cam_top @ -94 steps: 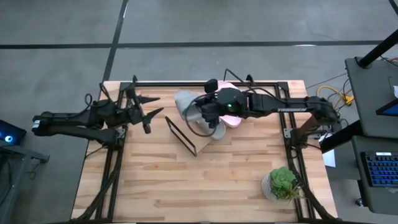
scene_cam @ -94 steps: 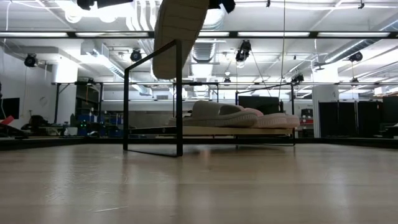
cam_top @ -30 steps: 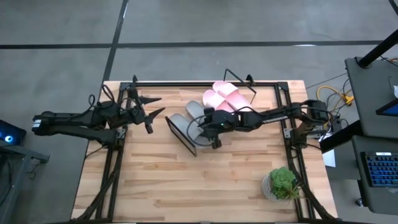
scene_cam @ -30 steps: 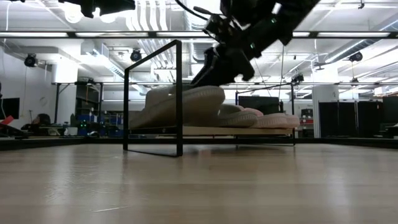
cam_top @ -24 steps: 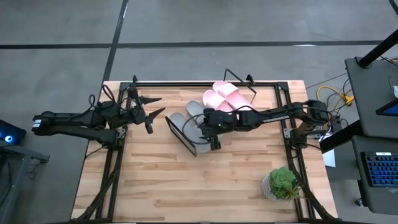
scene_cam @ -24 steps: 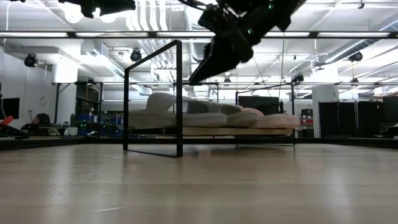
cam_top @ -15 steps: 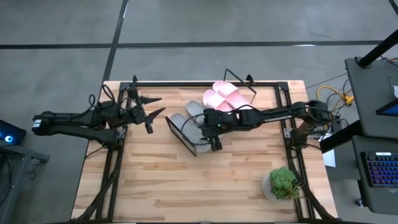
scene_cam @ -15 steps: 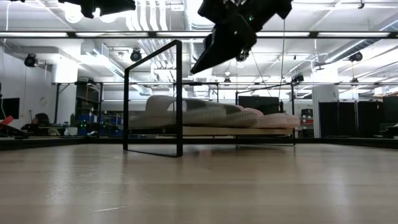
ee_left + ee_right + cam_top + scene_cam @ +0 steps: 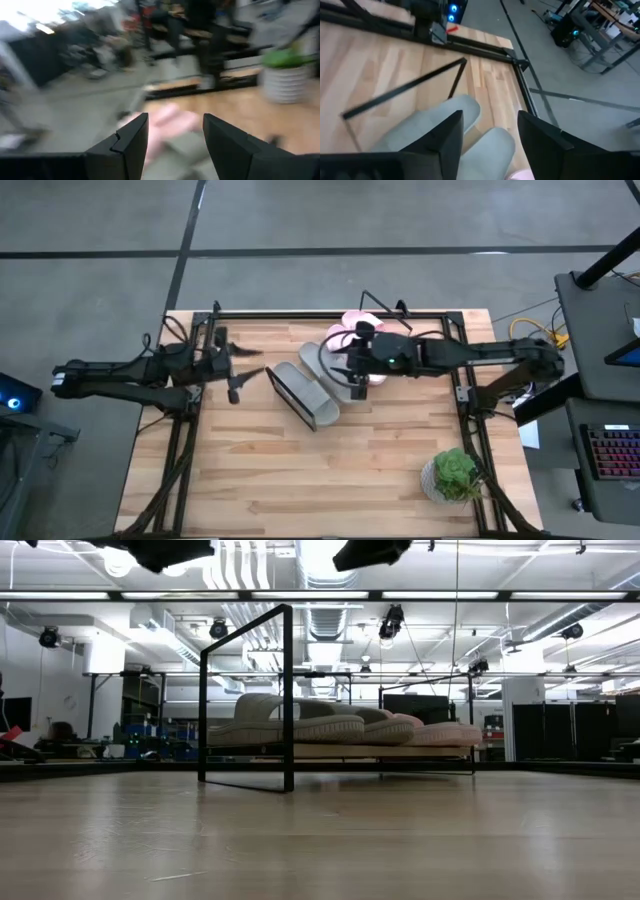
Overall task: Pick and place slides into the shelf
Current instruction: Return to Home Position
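Two grey slides (image 9: 303,395) (image 9: 333,352) and two pink slides (image 9: 357,321) lie side by side, soles down, on the slanted wood shelf (image 9: 400,750) with its black wire frame (image 9: 290,400). In the low view the grey slides (image 9: 290,727) lie left of the pink ones (image 9: 445,732). My right gripper (image 9: 352,385) is open and empty above the grey slides (image 9: 435,130), and in the low view (image 9: 370,552) it is high over the shelf. My left gripper (image 9: 245,365) is open and empty at the table's left, clear of the shelf.
A potted green plant (image 9: 455,475) stands near the table's front right corner. Black frame rails (image 9: 180,440) run along the table's left, right and far sides. The wood tabletop (image 9: 300,480) lies bare in front of the shelf.
My right gripper has let go of the grey slide, which has settled flat on the shelf's left end beside the other grey one. The gripper has then gone up and a little toward the table's right edge. My left gripper has started to move and shows blurred.
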